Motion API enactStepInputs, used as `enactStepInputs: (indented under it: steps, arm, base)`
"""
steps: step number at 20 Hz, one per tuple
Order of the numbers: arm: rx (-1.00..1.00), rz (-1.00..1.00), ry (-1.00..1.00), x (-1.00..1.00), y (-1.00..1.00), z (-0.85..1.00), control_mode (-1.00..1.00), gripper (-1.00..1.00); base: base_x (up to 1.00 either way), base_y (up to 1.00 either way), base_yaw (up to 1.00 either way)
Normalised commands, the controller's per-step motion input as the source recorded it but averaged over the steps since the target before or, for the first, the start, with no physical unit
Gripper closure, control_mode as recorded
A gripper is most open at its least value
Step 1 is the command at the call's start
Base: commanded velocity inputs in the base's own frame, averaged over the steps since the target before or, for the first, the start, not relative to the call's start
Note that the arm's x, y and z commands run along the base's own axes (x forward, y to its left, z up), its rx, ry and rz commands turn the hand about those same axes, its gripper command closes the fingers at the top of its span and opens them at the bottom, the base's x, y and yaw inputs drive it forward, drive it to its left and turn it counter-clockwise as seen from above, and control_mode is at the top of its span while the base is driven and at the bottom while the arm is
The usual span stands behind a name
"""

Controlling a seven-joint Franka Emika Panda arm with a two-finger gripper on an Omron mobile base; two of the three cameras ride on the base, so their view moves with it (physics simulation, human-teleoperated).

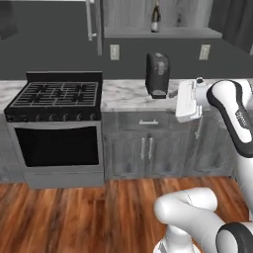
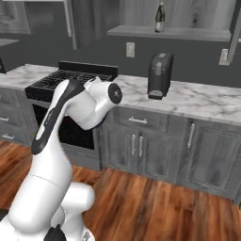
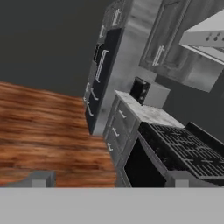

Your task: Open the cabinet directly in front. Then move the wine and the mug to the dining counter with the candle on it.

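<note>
— Wine (image 1: 155,17) first: where is it in the left base view?
— Upright on the open cabinet's (image 1: 163,32) shelf, neck up, above the black coffee machine (image 1: 157,75) on the marble worktop (image 1: 128,94). A stove (image 1: 54,123) sits at the worktop's left end; wood floor (image 1: 74,212) below.
— And the right base view?
— Same bottle (image 2: 160,17), standing on the shelf's (image 2: 169,32) middle, long axis vertical. The coffee machine (image 2: 160,74) stands near the worktop's (image 2: 197,101) back edge. The robot's arm rises in front of the stove (image 2: 75,80).
— Hand view?
— The fingertips (image 3: 41,178) stand wide apart, holding nothing, facing floor (image 3: 43,131), lower drawers (image 3: 120,127) and the stove's grates (image 3: 188,148).
</note>
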Motion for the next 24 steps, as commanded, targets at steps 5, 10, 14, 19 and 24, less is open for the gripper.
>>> enactStepInputs:
  steps: [5,10,14,19,24]
  arm:
    - [0.00,0.00,0.00,0.00,0.00,0.00,1.00,-1.00]
    - [0.00,0.00,0.00,0.00,0.00,0.00,1.00,-1.00]
    - [0.00,0.00,0.00,0.00,0.00,0.00,1.00,-1.00]
    - [0.00,0.00,0.00,0.00,0.00,0.00,1.00,-1.00]
    - [0.00,0.00,0.00,0.00,0.00,0.00,1.00,-1.00]
  base:
    - [1.00,0.29,-0.04]
    - [1.00,0.53,-0.07]
    - [1.00,0.38,-0.08]
    - [0.98,-0.23,-0.05]
    - [0.38,-0.88,-0.06]
